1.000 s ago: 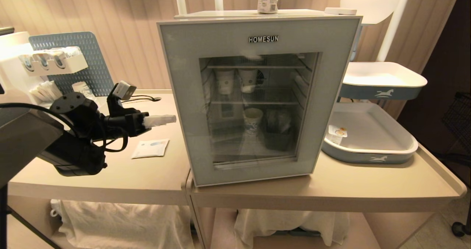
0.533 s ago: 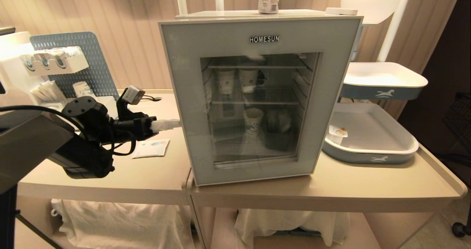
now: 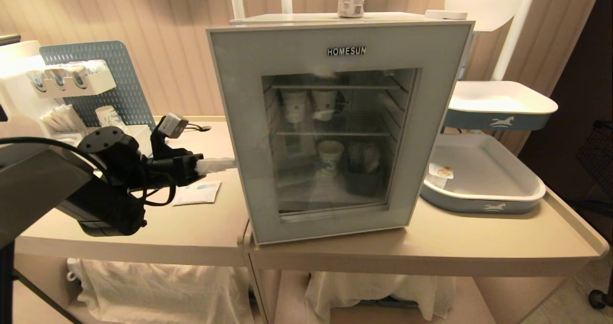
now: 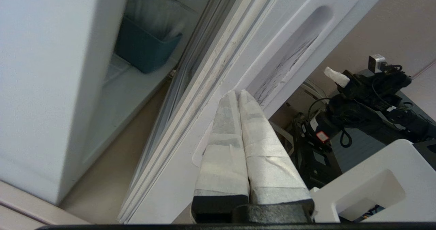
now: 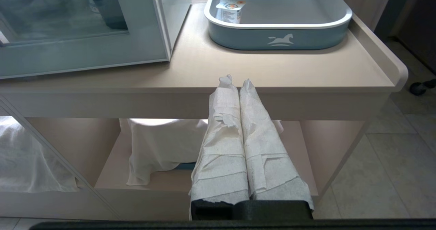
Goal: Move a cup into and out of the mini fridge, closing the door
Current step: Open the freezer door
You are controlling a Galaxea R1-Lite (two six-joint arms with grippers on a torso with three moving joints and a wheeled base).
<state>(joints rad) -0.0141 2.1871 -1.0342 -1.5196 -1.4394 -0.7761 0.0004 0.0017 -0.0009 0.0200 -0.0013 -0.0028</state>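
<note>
Two beige tables abut — mini fridge (door ajar) before panelled wall.

On my left I note a blue pegboard carrying a white rack, with a flat paper packet lying on the beige counter. To my right, a grey-blue tray holds a low tub with an orange-marked lid. White cloth is bunched on the shelf beneath.
</note>
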